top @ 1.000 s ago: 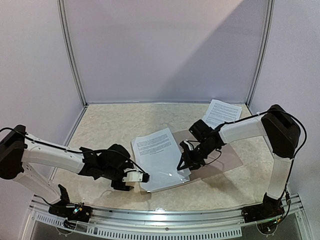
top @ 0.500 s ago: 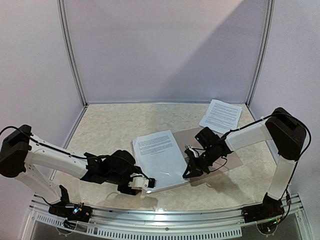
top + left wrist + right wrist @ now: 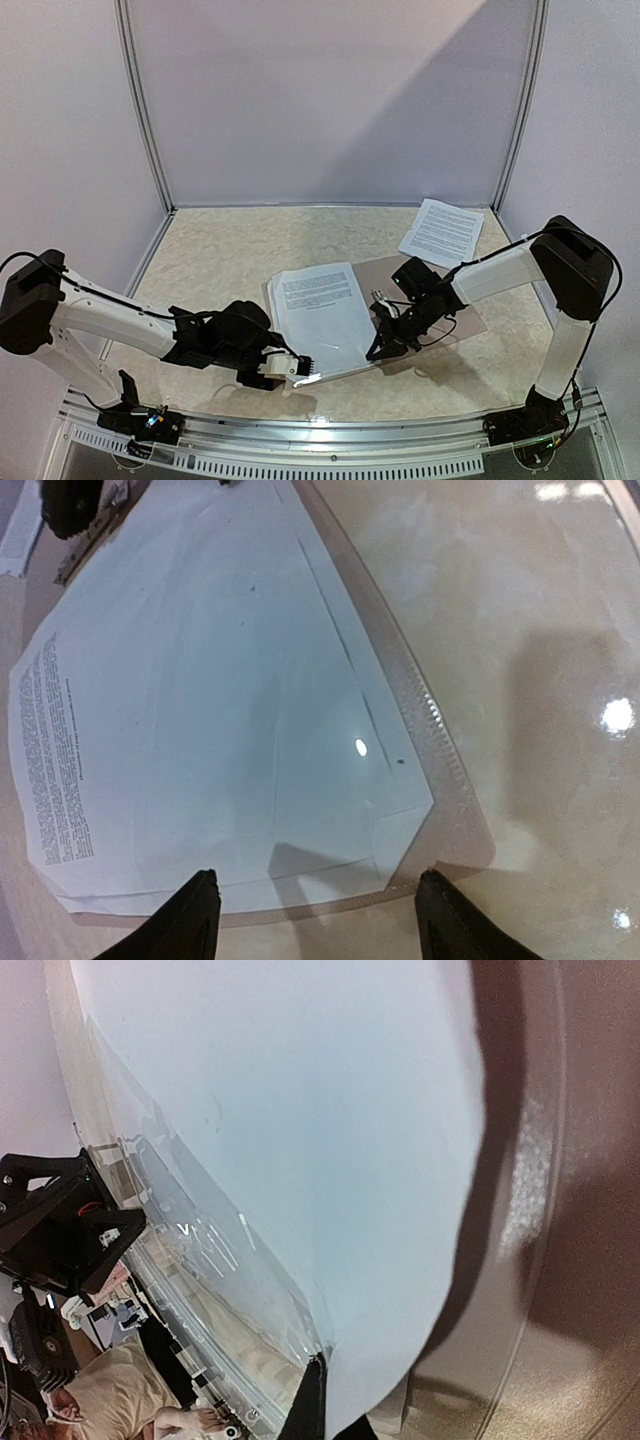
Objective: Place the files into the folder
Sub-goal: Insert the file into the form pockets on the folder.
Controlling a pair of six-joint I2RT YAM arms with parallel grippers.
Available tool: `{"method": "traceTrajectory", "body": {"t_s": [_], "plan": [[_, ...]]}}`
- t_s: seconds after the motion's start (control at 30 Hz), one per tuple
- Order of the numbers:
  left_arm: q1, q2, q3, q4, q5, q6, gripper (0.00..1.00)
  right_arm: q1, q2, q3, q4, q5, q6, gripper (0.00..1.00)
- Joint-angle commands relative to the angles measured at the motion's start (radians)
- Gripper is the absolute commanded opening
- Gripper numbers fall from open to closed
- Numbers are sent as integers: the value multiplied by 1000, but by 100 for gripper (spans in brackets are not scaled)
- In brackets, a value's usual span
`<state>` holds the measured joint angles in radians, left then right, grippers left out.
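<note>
Right fingers (image 3: 308, 1405) now pinching files (image 3: 320, 305) edge, left fingers (image 3: 195, 920) open, lower

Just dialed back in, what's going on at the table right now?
The right gripper is shut at the right edge of the printed sheets lying on the open folder, apparently pinching them. The left gripper is open at the folder's near corner, holding nothing. Another stack of sheets lies at the far right.
</note>
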<state>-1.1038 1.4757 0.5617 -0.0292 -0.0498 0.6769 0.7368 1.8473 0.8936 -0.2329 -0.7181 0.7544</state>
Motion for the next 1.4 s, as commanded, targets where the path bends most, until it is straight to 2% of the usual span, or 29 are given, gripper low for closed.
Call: {"method": "traceTrajectory", "body": {"t_s": [0.0, 0.27, 0.43, 0.6, 0.8, 0.97, 1.1, 1.37], "plan": [[-18, 68, -59, -125, -1, 3, 69, 7, -33, -18, -72, -22, -11, 0], [-16, 56, -53, -135, 5, 9, 69, 6, -26, 23, -142, 4, -55, 1], [11, 18, -50, -170, 27, 29, 69, 5, -33, 53, -223, 55, -84, 24], [76, -16, -15, -250, 81, 60, 69, 3, -41, 123, -353, 111, -133, 40], [181, -69, 41, -361, 123, 106, 69, -8, -54, 302, -630, 289, -238, 49], [349, -53, 74, -300, 19, 134, 67, -39, -14, 527, -729, 424, -311, 52], [435, 22, 145, -212, -20, 103, 63, -99, 72, 649, -623, 482, -351, 49], [482, 232, 273, -117, -87, 98, 57, -185, 312, 799, -287, 421, -347, 51]]}}
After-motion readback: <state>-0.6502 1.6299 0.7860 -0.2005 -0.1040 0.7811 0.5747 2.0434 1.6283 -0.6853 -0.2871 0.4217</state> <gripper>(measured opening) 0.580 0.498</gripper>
